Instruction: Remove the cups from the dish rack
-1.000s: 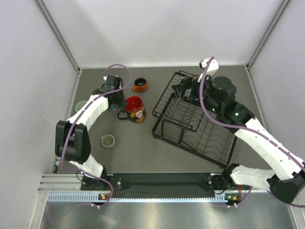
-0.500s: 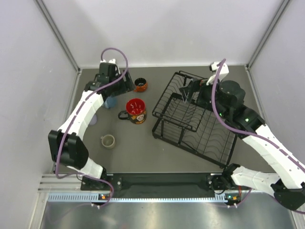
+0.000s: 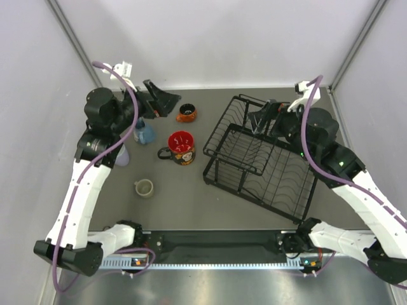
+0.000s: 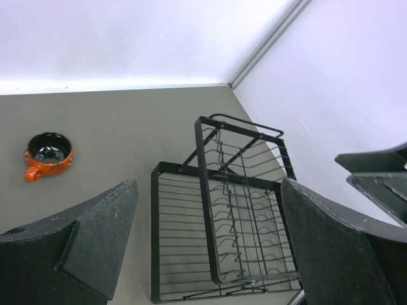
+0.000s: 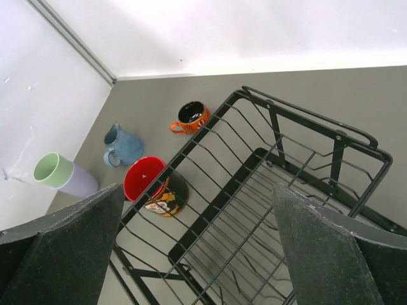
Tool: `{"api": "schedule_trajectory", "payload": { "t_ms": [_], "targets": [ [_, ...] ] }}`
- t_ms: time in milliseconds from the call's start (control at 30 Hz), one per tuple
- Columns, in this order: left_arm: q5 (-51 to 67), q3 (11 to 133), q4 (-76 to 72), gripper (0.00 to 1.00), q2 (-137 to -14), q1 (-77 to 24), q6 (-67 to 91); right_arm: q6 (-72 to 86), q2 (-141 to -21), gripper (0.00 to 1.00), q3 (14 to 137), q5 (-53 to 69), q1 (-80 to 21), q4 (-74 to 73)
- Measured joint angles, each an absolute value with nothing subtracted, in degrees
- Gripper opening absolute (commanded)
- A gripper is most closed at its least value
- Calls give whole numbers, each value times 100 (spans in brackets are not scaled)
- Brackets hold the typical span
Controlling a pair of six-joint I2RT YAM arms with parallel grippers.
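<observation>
No cup is seen in the dish rack point(image 3: 241, 149); the red mug point(image 3: 180, 147), blue mug point(image 3: 144, 133), orange cup point(image 3: 186, 114) and beige mug point(image 3: 144, 188) stand left of it. The left hand point(image 3: 160, 101) and right hand point(image 3: 264, 115) are spread open, empty. Mugs are judged rigid, slick, breakable: best pinched across the rim.

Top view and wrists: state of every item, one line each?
dish rack: on table, no cups visible in it
red mug: upright on table
orange cup: upright on table
blue mug: upright on table
beige mug: upright on table
tumblers: on table, together; stacked or apart unclear
left gripper: open, empty
right gripper: open, empty
</observation>
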State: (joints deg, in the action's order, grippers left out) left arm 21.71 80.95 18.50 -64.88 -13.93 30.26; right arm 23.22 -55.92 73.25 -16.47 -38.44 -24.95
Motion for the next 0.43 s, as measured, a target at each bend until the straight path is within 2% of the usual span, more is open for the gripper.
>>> {"api": "schedule_trajectory", "payload": {
  "t_ms": [433],
  "targets": [
    [2536, 7583, 1682, 99, -6357, -1393, 3041, 2473, -5592, 100, 7325, -1627, -3844, -2626]
  ]
}}
